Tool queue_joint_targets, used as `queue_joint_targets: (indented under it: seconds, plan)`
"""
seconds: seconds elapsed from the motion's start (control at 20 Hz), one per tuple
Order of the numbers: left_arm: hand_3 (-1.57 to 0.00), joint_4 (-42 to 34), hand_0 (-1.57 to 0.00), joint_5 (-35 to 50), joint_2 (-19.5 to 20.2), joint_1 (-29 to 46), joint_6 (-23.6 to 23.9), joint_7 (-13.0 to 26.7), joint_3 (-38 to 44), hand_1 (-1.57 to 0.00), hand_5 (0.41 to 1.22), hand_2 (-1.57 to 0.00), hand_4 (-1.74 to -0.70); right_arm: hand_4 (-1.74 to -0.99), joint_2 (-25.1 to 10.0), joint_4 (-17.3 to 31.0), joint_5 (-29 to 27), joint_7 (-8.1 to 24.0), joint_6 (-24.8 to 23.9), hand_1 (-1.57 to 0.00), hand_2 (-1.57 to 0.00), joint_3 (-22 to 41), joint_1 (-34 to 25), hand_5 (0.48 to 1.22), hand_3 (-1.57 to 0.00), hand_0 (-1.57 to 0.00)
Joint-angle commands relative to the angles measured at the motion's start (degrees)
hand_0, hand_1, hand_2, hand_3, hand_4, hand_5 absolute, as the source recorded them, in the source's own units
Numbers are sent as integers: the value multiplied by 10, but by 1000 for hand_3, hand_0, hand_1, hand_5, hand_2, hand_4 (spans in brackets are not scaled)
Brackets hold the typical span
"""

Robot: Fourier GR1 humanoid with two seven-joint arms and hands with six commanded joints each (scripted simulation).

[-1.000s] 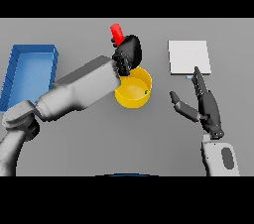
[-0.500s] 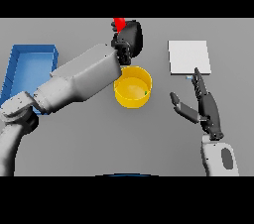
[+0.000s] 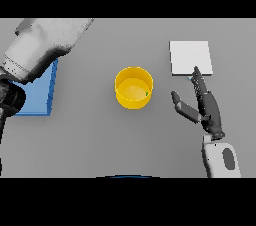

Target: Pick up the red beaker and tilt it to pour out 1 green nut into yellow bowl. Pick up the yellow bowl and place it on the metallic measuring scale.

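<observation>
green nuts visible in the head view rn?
1: a green nut inside the yellow bowl, against its right inner wall. The red beaker is out of view, so any others can't be seen.

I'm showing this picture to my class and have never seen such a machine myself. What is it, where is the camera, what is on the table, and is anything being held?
It is a humanoid robot, seen from its own head looking down at a grey table. Its right hand hovers with straight fingers, holding nothing. The left arm reaches up out of view, so its hand is not visible. On the table stand a yellow bowl with a small green nut inside, a blue tray and a pale square scale.
</observation>
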Motion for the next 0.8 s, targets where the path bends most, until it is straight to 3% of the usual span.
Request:
queue_joint_targets:
  seconds: [0.0, 0.25, 0.45, 0.55, 0.75]
  plan:
    - [-1453, 13, -1571, 8, 2, -5, 1, 1, 13, -1508, 1214, -1504, -1537, -1274, -2, 1, -4, -2, 4, 1, 1, -1, -2, 642, 1, 1]
    - [-1440, 139, -1571, 168, 84, -3, 27, 77, 224, -1550, 1219, -1549, -1674, -1313, -11, -4, 3, -11, 11, 1, 1, 6, -6, 652, 1, 1]
    - [-1403, 164, -1571, 241, 126, 38, 90, 102, 303, -1563, 1220, -1562, -1714, -1301, -16, 15, 15, -20, 5, 1, 1, 6, -18, 652, 1, 1]
    - [-1398, 172, -1571, 274, 138, 64, 117, 143, 336, -1566, 1220, -1565, -1724, -1294, -14, 22, 14, -14, 3, 1, 1, 5, -27, 649, 1, 1]
    - [-1465, 177, -1571, 317, 156, 136, 162, 184, 370, -1569, 1221, -1569, -1734, -1275, -7, 16, 4, -17, 11, 1, 1, 9, -17, 656, 1, 1]
